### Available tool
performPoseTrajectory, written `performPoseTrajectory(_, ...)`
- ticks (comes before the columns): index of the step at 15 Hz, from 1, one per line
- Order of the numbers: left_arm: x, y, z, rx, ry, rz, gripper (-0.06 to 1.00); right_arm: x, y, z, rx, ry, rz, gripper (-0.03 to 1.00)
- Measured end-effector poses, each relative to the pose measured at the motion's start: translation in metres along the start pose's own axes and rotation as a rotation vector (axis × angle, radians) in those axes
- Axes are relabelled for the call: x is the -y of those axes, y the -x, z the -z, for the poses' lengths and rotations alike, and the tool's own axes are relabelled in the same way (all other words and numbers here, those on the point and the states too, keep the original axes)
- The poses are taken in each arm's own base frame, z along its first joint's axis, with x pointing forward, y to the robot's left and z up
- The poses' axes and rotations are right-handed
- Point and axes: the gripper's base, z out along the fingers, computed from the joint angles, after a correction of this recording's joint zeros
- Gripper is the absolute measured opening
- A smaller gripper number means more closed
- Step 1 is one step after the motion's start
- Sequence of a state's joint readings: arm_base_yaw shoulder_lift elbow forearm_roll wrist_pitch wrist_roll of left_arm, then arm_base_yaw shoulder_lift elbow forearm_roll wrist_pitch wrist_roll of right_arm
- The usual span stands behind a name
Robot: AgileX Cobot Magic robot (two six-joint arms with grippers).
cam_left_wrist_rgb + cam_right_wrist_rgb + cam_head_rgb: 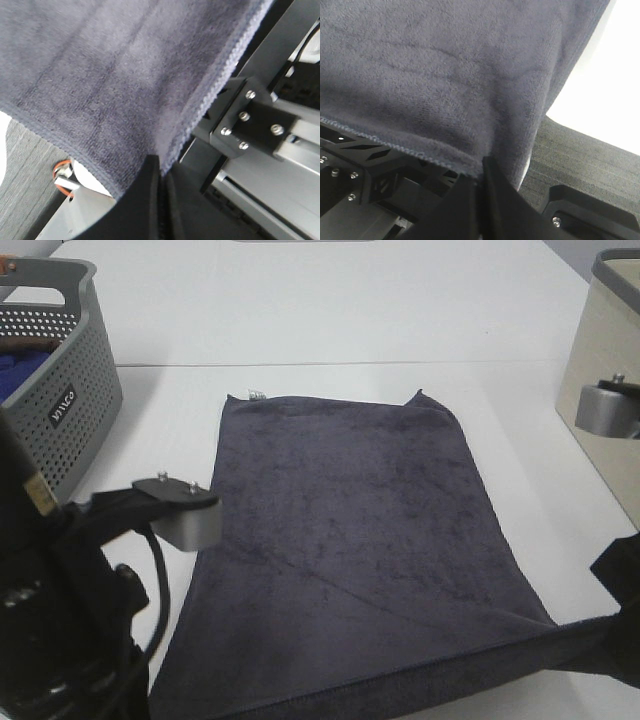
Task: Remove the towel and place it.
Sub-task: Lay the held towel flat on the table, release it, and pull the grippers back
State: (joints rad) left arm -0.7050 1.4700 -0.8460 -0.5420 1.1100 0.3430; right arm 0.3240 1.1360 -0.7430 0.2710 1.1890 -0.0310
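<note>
The dark charcoal towel (350, 530) lies spread flat on the white table (330, 310), with a small tag (256, 395) at its far left corner. Its near edge is lifted off the table at both corners. In the left wrist view my left gripper (159, 167) is shut on the towel's (125, 75) hemmed near left corner. In the right wrist view my right gripper (481, 170) is shut on the towel's (445, 65) near right corner. In the high view the right gripper (612, 640) shows at the towel's near right corner. The left gripper is hidden there behind its arm.
A grey perforated basket (60, 400) stands at the far left with a blue cloth (15, 365) inside. A beige bin (600, 360) stands at the right edge. The left arm's body (60, 620) fills the near left corner.
</note>
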Motion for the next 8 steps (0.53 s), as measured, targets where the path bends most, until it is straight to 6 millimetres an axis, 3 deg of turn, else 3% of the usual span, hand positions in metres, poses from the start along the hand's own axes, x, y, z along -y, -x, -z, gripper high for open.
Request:
performPoseTrajectory(2, -0.010, 0.012, -0.029, -0.060, 0.036, 0.007, 0.00, 0.006, -0.005, -0.017, -0.008, -0.007, -0.020, 0.01)
performPoseTrajectory(5, -0.019, 0.016, -0.044, -0.110, 0.033, 0.023, 0.00, 0.009, -0.010, -0.032, -0.010, -0.001, -0.041, 0.02)
performPoseTrajectory(8, -0.019, 0.015, -0.047, -0.149, 0.019, 0.014, 0.00, 0.009, -0.010, -0.033, -0.009, 0.003, -0.044, 0.04)
